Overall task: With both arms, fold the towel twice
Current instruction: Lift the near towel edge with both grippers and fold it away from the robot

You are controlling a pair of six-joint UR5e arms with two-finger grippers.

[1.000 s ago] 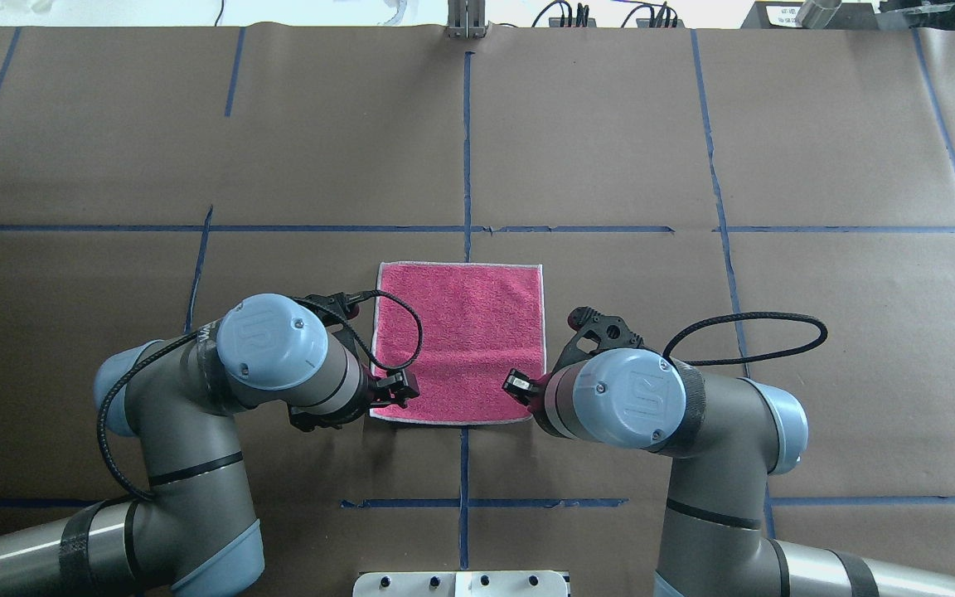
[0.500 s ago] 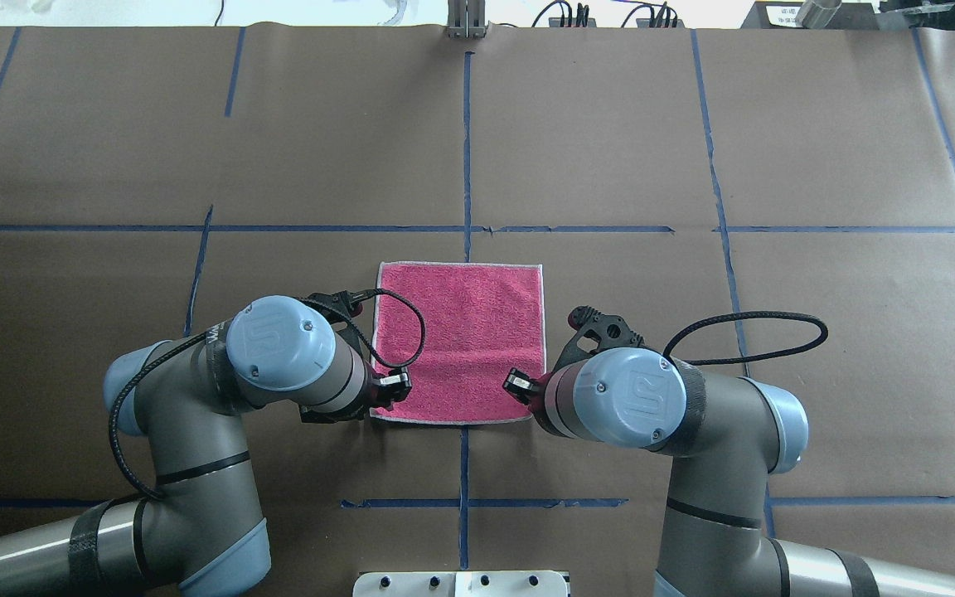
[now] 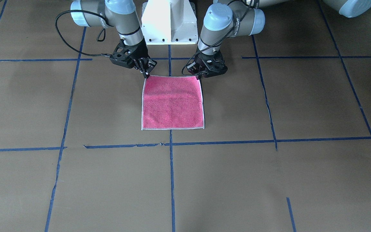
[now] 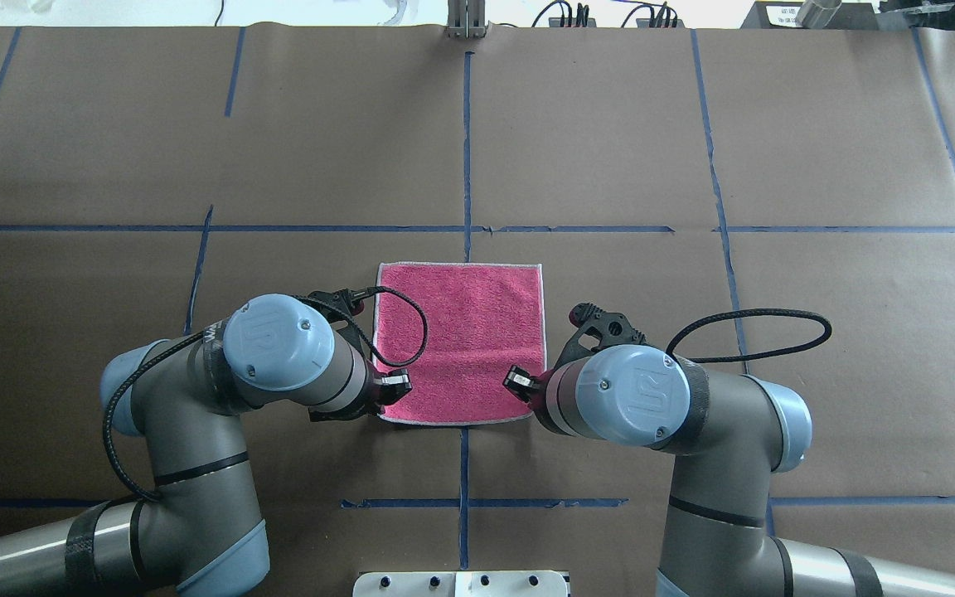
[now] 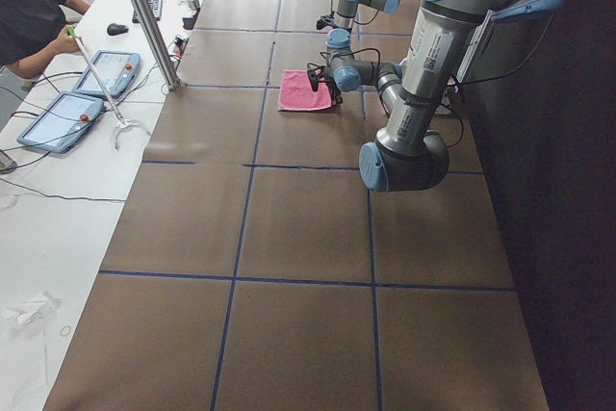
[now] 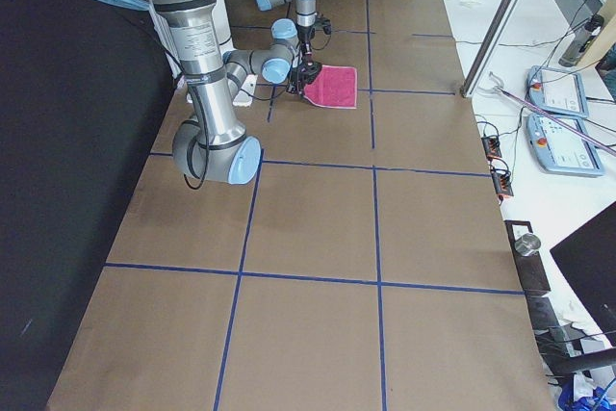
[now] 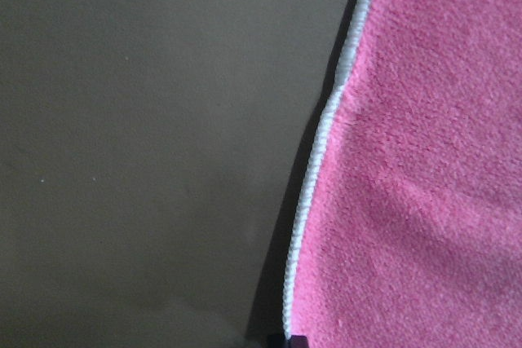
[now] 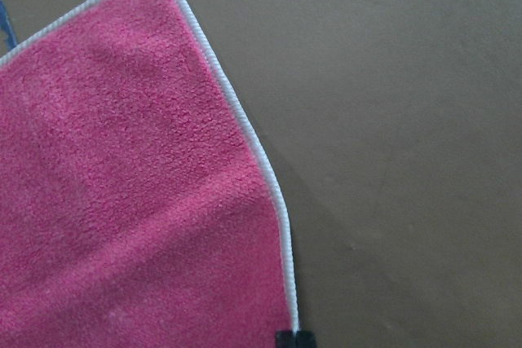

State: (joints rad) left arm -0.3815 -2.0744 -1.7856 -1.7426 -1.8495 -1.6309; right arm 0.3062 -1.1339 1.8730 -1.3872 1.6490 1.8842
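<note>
Towel [image 4: 461,332] lies pink side up at the middle of the table [image 4: 693,332], the left gripper [image 3: 201,76] and right gripper [image 3: 147,74] each closed tight on 1 near corner, likely to fold that edge far.

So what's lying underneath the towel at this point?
Around the towel only the brown paper shows. A blue tape line meets its far and near edges; the stretch beneath and the towel's underside are covered.
</note>
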